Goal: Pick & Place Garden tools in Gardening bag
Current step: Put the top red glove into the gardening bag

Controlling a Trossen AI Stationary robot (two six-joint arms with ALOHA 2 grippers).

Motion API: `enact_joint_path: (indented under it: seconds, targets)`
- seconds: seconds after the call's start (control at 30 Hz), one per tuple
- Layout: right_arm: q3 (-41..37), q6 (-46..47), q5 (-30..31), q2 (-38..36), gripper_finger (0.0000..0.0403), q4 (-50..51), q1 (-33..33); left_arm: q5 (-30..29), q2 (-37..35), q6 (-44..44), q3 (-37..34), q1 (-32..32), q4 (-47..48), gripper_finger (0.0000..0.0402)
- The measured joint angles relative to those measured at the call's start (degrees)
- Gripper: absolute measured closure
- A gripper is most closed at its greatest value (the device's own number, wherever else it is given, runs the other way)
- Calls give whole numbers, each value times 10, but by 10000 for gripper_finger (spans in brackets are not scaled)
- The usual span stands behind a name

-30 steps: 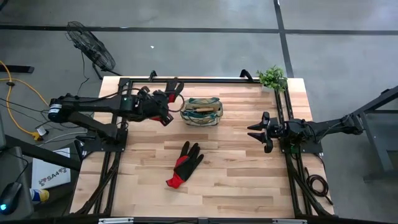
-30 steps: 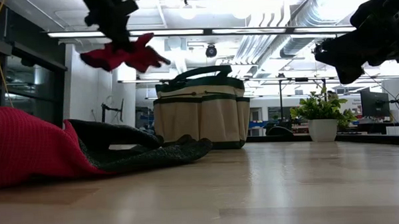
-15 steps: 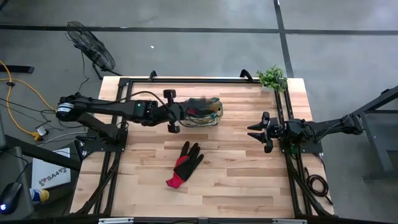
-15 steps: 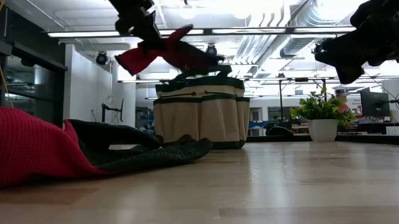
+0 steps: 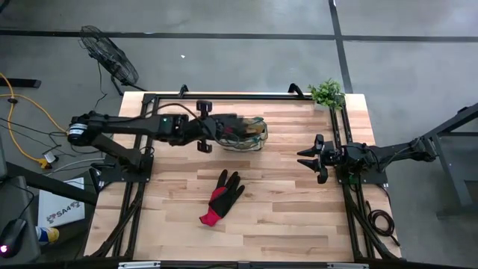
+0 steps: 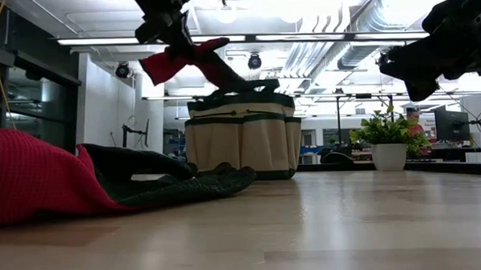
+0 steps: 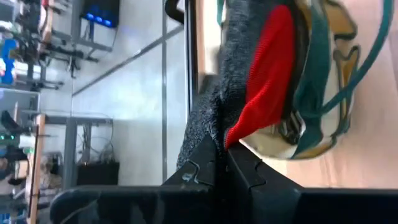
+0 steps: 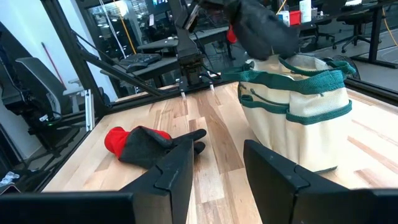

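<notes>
left gripper [image 6: 166, 29]: clamped on a glove [image 6: 191, 63], now over the bag [image 6: 241, 139] at table's far side; a second ago left of it
meaning: release next
second glove [image 5: 221, 196]: mid-table, unpicked
right gripper [image 5: 308, 158]: parted, idle right

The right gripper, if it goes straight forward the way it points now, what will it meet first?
Probably the gardening bag: the right gripper, open, aims between it and the glove on the table. Depth is unclear, so it might pass between them.
</notes>
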State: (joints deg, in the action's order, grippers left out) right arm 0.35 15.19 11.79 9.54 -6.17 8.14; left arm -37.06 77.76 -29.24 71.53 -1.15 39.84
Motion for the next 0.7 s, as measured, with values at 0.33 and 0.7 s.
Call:
enact_joint_path:
  seconds: [0.33, 0.7]
  targets:
    - [0, 0, 0, 0, 268, 0, 0, 5, 0, -5, 21, -8, 68, 400]
    - [0, 0, 0, 0, 268, 0, 0, 3, 23, -5, 22, -20, 48, 400]
